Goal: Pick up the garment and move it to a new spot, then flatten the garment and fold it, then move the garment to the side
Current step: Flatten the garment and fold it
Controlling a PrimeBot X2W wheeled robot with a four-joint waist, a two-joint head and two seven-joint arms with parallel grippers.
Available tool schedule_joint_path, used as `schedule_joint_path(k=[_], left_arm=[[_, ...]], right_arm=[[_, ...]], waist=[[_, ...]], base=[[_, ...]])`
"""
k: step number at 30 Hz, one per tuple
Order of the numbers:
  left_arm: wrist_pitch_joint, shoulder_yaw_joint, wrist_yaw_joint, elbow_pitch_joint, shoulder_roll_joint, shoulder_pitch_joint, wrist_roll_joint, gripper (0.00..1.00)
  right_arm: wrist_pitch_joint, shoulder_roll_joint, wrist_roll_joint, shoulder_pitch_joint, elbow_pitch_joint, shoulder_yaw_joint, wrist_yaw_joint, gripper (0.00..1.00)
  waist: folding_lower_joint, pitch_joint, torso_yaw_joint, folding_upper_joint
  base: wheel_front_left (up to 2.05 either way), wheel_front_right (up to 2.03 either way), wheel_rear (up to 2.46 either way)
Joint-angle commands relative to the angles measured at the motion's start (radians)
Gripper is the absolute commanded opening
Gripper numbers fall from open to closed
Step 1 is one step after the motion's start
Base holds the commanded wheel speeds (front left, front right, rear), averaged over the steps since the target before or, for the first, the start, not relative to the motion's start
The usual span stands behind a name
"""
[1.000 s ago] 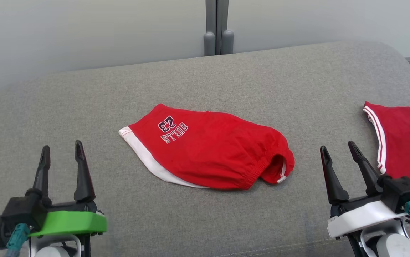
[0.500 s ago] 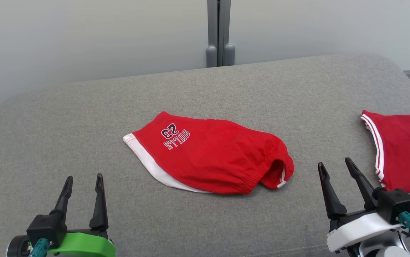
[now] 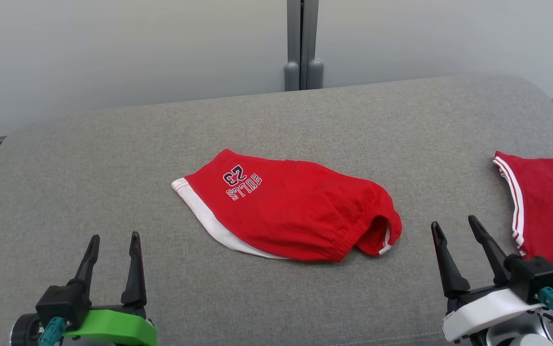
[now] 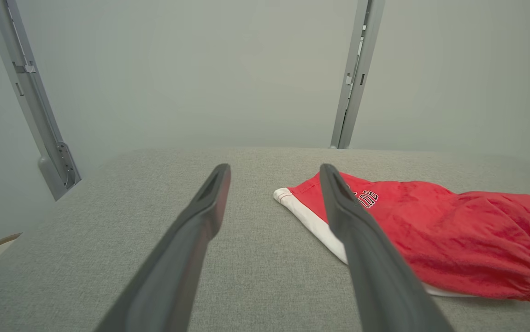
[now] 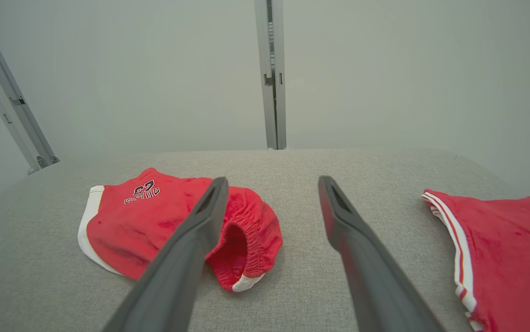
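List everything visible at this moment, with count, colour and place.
red shorts: one, red with white trim and a "BULLS 23" print, lying crumpled mid-surface
second garment: one, red with white stripes, at the surface's right edge
padded surface: one, grey fabric, under both garments
metal uprights: two, grey, against the pale wall behind
left gripper: one, dark fingers on a green mount, open, lower left, touching nothing
right gripper: one, dark fingers on a white mount, open, lower right, between the two garments
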Motion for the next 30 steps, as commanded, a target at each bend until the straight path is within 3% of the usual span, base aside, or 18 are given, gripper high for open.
schedule_joint_path(k=[1,13,20,30], left_arm=[[-0.005,0.001,-0.003,0.001,0.000,-0.016,0.003,1.00],[-0.005,-0.027,-0.011,-0.003,-0.037,-0.068,0.018,1.00],[-0.005,-0.034,-0.030,0.007,-0.072,-0.119,0.035,1.00],[-0.005,-0.015,-0.063,0.016,-0.129,-0.140,0.062,1.00]], right_arm=[[0.004,-0.005,-0.001,0.007,-0.002,0.004,-0.002,1.00],[0.019,-0.110,-0.008,-0.043,0.102,0.181,-0.002,1.00],[-0.021,-0.209,-0.130,-0.138,0.256,0.339,-0.002,1.00],[-0.002,-0.259,-0.252,-0.278,0.424,0.427,-0.002,1.00]], waist=[[0.0001,0.002,0.007,0.0000],[0.0001,0.053,0.132,0.0000],[0.0001,0.130,0.236,0.0000],[0.0001,0.185,0.298,0.0000]], base=[[0.00,0.00,0.00],[0.00,0.00,0.00],[0.00,0.00,0.00],[0.00,0.00,0.00]])
